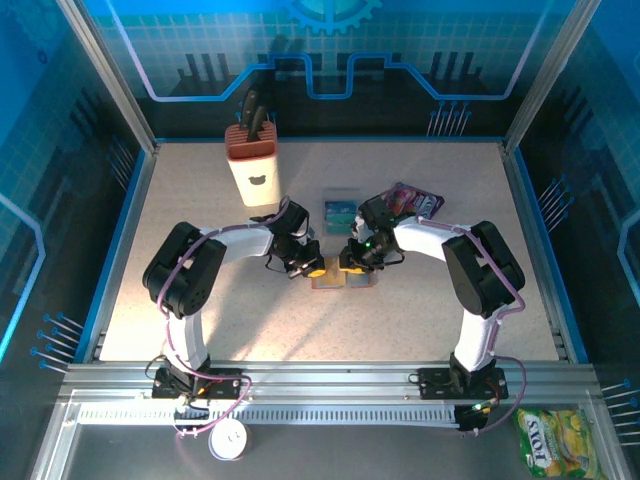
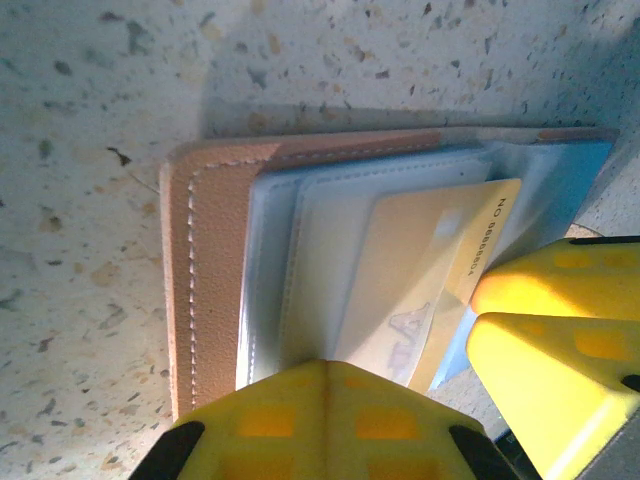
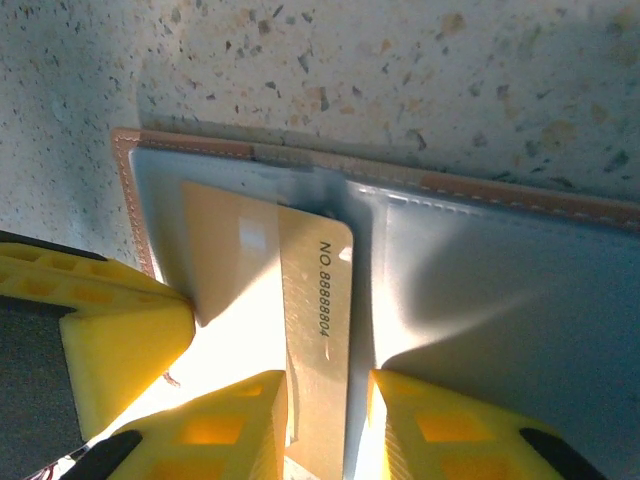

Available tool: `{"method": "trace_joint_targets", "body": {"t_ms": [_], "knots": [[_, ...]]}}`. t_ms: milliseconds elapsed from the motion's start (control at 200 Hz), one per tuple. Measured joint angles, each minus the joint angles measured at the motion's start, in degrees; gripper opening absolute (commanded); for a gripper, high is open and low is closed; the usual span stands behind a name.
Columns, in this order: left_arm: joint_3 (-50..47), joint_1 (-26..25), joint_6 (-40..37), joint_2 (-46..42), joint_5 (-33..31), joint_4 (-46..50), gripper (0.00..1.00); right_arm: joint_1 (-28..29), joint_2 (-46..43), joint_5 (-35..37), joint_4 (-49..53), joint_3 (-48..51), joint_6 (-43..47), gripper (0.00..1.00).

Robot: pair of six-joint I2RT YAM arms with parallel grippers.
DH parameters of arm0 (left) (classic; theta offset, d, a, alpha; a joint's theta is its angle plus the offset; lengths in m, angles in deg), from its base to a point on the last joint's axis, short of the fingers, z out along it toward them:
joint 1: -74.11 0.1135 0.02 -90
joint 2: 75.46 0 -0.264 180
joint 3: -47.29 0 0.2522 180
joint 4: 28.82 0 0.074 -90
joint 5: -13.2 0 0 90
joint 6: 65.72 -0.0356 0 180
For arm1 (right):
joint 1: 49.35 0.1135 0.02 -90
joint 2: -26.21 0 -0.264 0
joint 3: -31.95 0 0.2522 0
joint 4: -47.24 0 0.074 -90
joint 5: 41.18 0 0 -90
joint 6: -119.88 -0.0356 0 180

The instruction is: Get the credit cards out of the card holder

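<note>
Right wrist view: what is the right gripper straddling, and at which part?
The right gripper straddles the tan card at its number-printed edge.

Both arms bent inward, wrists angled down at centre.
Tips close together: left claw (image 2: 325, 410) closed, right claw (image 3: 325, 405) straddling a tan card (image 3: 312, 290).

Stitched leather-like card holder (image 2: 205, 290), glossy clear plastic sleeves (image 2: 320, 240), smooth credit card (image 2: 410, 270), matt speckled tabletop (image 2: 100, 100).
</note>
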Motion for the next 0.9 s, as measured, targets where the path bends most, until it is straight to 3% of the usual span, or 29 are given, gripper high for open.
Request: {"method": "trace_joint_targets", "body": {"t_ms": [465, 900], "knots": [[0.0, 0.0, 0.0, 0.0, 0.0, 0.0, 0.05, 0.0, 0.0, -3.4, -2.7, 0.0, -1.4, 0.28], [0.0, 0.0, 0.0, 0.0, 0.0, 0.0, 0.05, 0.2, 0.7, 0.3, 0.4, -0.1, 0.4, 0.29]]}}
